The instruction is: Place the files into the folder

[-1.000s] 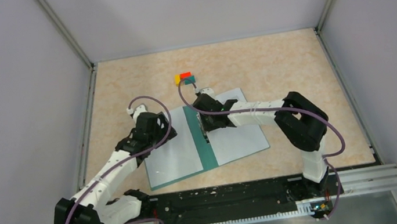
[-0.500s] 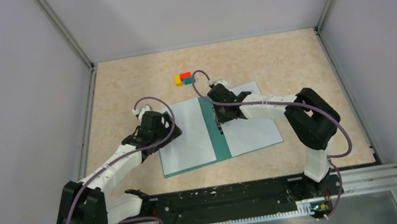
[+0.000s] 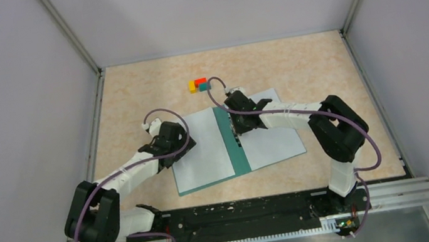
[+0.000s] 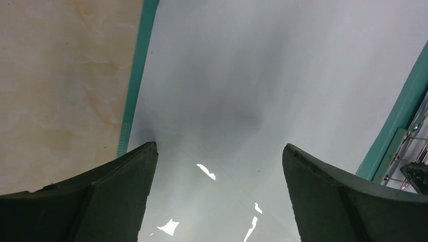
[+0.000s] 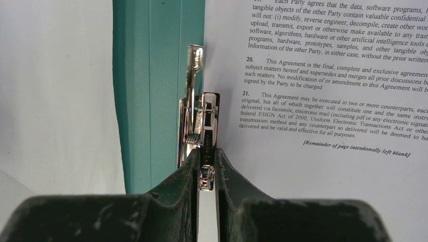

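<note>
The teal folder (image 3: 237,152) lies open on the table, its spine running front to back. A white sheet (image 3: 204,154) covers its left half. A printed file sheet (image 3: 270,138) lies on its right half, and its text shows in the right wrist view (image 5: 328,101). My right gripper (image 3: 237,132) is shut on the metal clip (image 5: 202,121) at the spine (image 5: 151,91). My left gripper (image 3: 186,141) is open, low over the left sheet (image 4: 242,75) near the folder's left edge (image 4: 137,80). Its fingers (image 4: 126,176) hold nothing.
Small yellow (image 3: 192,86), red (image 3: 200,81) and teal (image 3: 204,87) blocks sit together just behind the folder. Grey walls enclose the table on the left, right and back. The arm bases and a black rail (image 3: 237,212) line the near edge.
The folder with its sheets has slid right and turned slightly, the right gripper staying on the clip. The left gripper came down a little. Little moved in the last half second.
</note>
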Tool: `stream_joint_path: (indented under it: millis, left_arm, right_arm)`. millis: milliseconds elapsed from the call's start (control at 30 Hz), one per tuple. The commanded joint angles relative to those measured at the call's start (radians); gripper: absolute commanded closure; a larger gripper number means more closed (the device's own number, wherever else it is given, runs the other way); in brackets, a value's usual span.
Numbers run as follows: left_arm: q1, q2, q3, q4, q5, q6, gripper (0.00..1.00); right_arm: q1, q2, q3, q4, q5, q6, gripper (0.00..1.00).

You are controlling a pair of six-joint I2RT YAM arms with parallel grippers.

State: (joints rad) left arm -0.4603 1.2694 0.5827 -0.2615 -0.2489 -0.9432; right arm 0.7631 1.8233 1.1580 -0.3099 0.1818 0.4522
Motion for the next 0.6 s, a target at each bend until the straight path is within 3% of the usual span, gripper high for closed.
stream_joint_path:
  millis: [0, 567]
  left_arm:
    - [-0.005, 0.01, 0.001, -0.011, -0.085, -0.09, 0.02]
    - [-0.019, 0.079, 0.04, -0.082, -0.137, -0.21, 0.02]
  right_arm:
    - [0.005, -0.052, -0.014, -0.048, -0.03, -0.019, 0.98]
    - [0.005, -0.061, -0.055, -0.047, -0.061, -0.024, 0.97]
